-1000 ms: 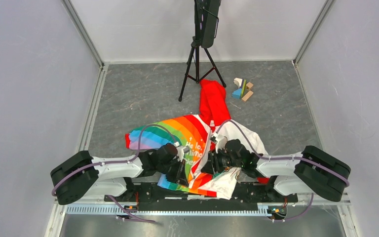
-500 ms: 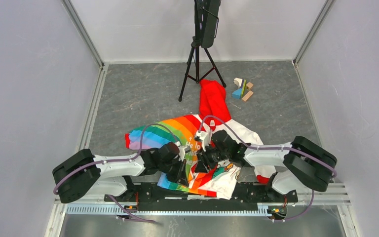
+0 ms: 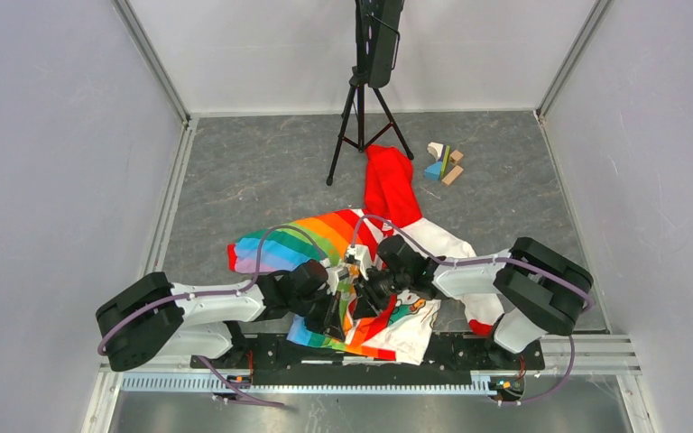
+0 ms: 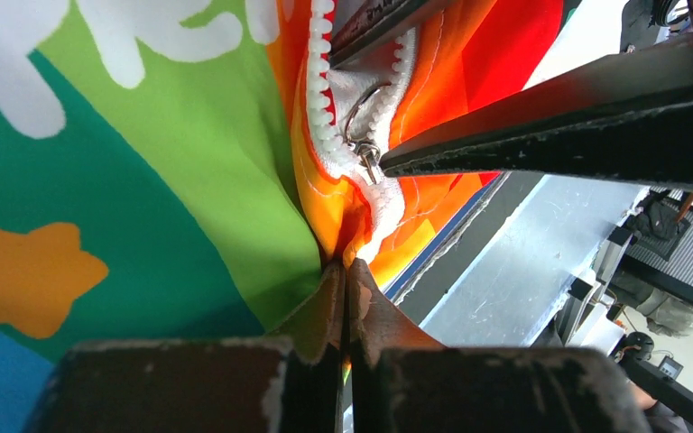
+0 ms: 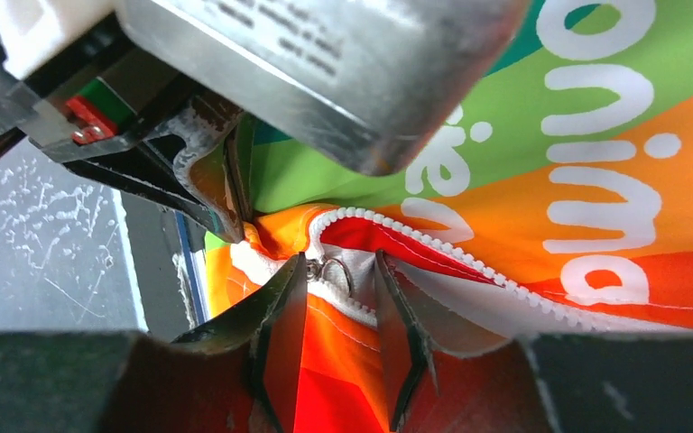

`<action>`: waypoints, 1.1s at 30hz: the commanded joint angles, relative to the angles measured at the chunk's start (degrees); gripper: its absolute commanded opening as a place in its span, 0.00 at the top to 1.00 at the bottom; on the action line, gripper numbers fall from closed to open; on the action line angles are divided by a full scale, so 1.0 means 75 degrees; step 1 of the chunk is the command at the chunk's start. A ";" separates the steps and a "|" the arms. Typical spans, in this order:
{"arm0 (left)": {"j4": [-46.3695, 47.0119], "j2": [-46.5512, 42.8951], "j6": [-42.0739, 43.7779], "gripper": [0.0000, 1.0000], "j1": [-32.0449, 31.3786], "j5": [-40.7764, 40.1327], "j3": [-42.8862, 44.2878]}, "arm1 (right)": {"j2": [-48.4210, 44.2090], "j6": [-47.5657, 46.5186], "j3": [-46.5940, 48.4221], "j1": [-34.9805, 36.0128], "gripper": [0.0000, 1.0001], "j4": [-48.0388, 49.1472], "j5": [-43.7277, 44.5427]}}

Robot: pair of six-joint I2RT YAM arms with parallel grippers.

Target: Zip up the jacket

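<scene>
The jacket (image 3: 311, 239) lies flat near the arm bases, red hood (image 3: 388, 185) pointing away, rainbow half on the left, white half (image 3: 438, 244) on the right. My left gripper (image 3: 332, 314) is shut on the jacket's bottom hem, pinching orange and green fabric (image 4: 345, 271) just below the white zipper's lower end. The zipper's metal pull ring (image 4: 362, 126) lies above that pinch. My right gripper (image 3: 361, 287) is open, its fingers standing either side of the pull ring (image 5: 331, 269) on the jacket (image 5: 595, 207) without closing on it. Its midpoint shows in the right wrist view (image 5: 338, 275).
A black camera tripod (image 3: 361, 99) stands at the back behind the hood. Small wooden blocks (image 3: 444, 163) lie to the hood's right. The metal rail (image 3: 370, 350) with the arm bases runs along the near edge, right under the jacket hem. Grey walls close both sides.
My right gripper has moved left across the jacket's lower front, from the white half to the zipper's bottom end beside my left gripper. The left gripper has held its grip in place.
</scene>
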 commanded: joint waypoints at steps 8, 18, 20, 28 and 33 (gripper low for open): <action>-0.0226 0.0040 0.0377 0.98 -0.0080 -0.0115 0.0001 | -0.0279 -0.0188 0.0061 0.0093 0.67 -0.0238 -0.0621; -0.0214 0.0029 0.0383 0.98 -0.0080 -0.0098 -0.0009 | -0.0465 0.0136 -0.0213 0.0100 0.66 0.0083 -0.0753; -0.0237 0.0016 0.0381 0.98 -0.0079 -0.0090 0.0000 | -0.0336 0.0167 -0.0225 0.0100 0.67 0.0132 -0.0765; -0.0250 -0.0097 0.0338 0.98 -0.0074 -0.0080 -0.0035 | -0.0026 0.0091 -0.0217 0.0104 0.72 0.0256 -0.0631; -0.0249 -0.0109 0.0324 0.98 -0.0069 -0.0082 -0.0041 | -0.0101 -0.0014 -0.0155 0.0157 0.75 0.0151 -0.0267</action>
